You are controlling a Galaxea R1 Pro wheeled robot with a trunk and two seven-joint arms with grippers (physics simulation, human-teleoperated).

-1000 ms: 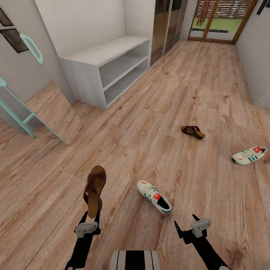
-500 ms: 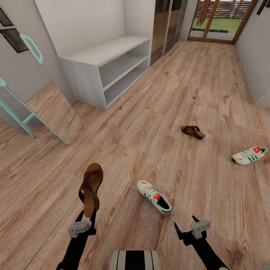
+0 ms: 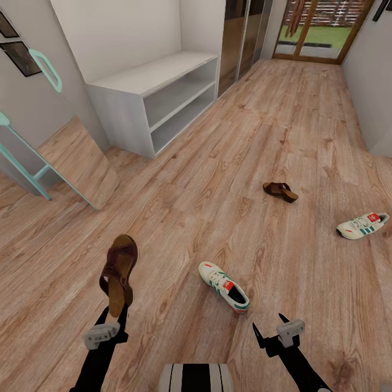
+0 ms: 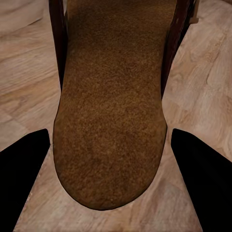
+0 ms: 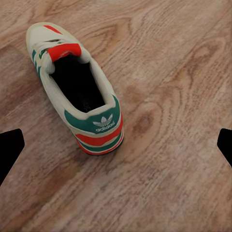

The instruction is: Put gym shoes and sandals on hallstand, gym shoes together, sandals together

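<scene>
While the left gripper (image 3: 115,311) pinches the heel of one sandal (image 3: 117,272) above the floor (image 3: 228,163), the right gripper (image 3: 268,326), fingers spread, hovers behind a gym shoe (image 3: 224,286); second sandal (image 3: 280,191) at 1 o'clock, second shoe (image 3: 362,225) at 2, rack (image 3: 152,98) at 11.

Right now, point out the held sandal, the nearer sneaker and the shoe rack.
held sandal (image 3: 117,272): head view, strap.
nearer sneaker (image 3: 224,286): head view, laces.
shoe rack (image 3: 155,72): head view, flat top.
</scene>
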